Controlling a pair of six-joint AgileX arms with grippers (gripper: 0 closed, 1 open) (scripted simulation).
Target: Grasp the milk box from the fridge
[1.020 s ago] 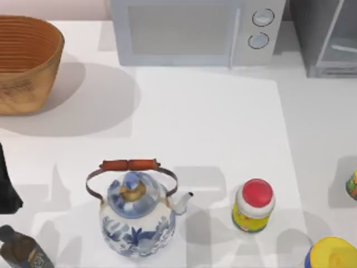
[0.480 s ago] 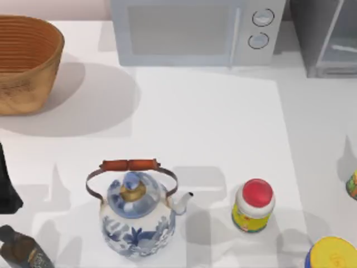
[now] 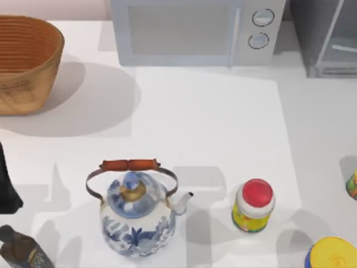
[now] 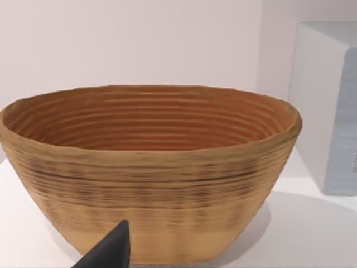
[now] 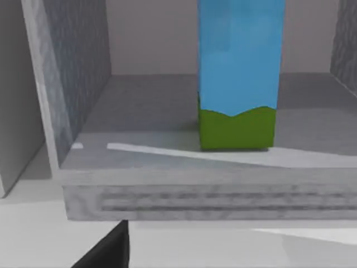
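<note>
The milk box [image 5: 240, 72] stands upright inside the fridge [image 5: 167, 184], on its grey floor toward the front; I see its light blue side and green base band, while its top is cut off. A dark part of my right gripper [image 5: 106, 251] shows in front of the fridge's sill, apart from the carton. The fridge [image 3: 326, 39] sits at the table's far right corner. My left arm [image 3: 5, 187] is parked at the table's left edge, with a dark tip of its gripper [image 4: 109, 251] facing a basket.
A white microwave [image 3: 189, 30] stands left of the fridge. A woven basket [image 3: 25, 61] is at the far left. Toward the front are a blue-and-white kettle [image 3: 136, 215], a red-capped yellow jar [image 3: 254, 206], a dark bottle [image 3: 22, 251] and a yellow-topped can [image 3: 332, 254].
Only the shadows on the table's right side have shifted a little. The objects and the left arm have not moved.
</note>
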